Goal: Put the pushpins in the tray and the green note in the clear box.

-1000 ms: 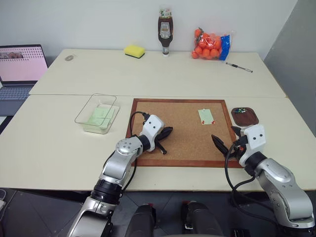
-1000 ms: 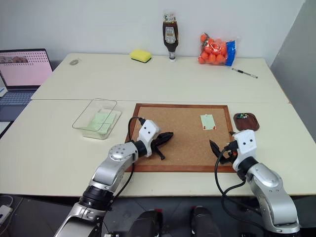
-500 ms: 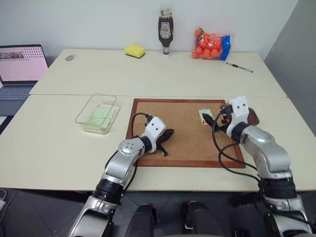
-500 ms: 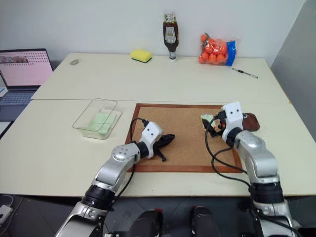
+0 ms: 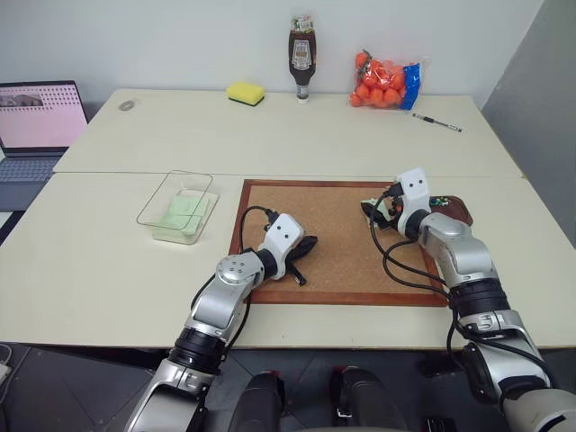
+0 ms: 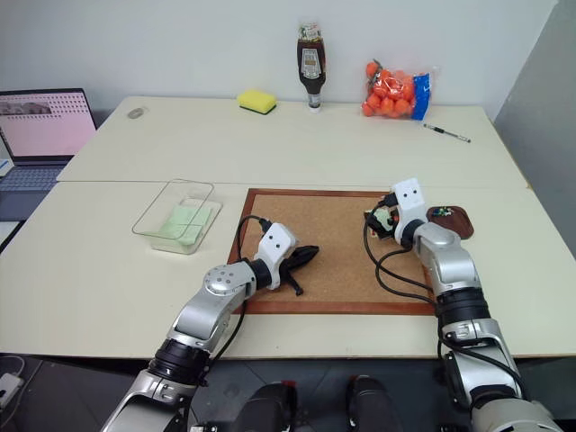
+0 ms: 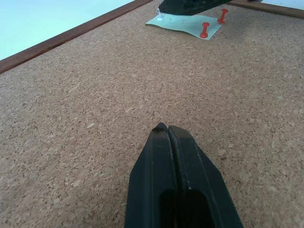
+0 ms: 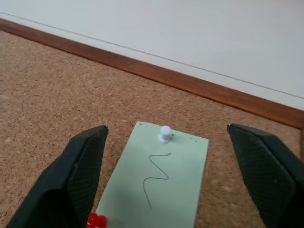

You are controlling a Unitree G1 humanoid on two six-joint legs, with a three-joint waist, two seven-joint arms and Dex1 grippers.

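Two cream rectangular tables (image 5: 270, 135) pushed together, seam running across. No brand text readable anywhere.

Open grey laptop (image 5: 34, 126) at far left edge, screen pink-white with rows of small tiles; nothing legible.

Large wood-framed cork board (image 5: 333, 243) at centre of the near table. Left gripper (image 5: 304, 247) rests low over the board's left half, its two black fingers (image 7: 175, 185) pressed together, nothing between them. Right gripper (image 8: 171, 175) sits over the board's far right corner, fingers spread wide either side of the note, not touching it.

Clear shallow rectangular plastic box (image 5: 177, 207) left of the board, just beside its frame; a pale green sheet already lies inside.

Net bag of small orange fruit with a blue label (image 5: 385, 81) at the far edge; label too small to read.

Dark brown squeeze sauce bottle standing on its cap (image 5: 301, 58), far centre; label unreadable.

Yellow sponge (image 5: 245, 93) left of the bottle.

Small dark reddish-brown dish with rounded corners (image 5: 453, 209), just off the board's right edge, partly hidden by the right wrist.

Pale green rectangular paper note (image 8: 159, 185) lies flat on the cork, between the spread fingers. A thin squiggly pen line runs down its middle; no words.

Black-and-white pen (image 5: 436, 122) near the fruit.

Red pushpins (image 7: 213, 23): two stand in the note's near edge. One white-headed pin (image 8: 165, 133) holds the far edge.
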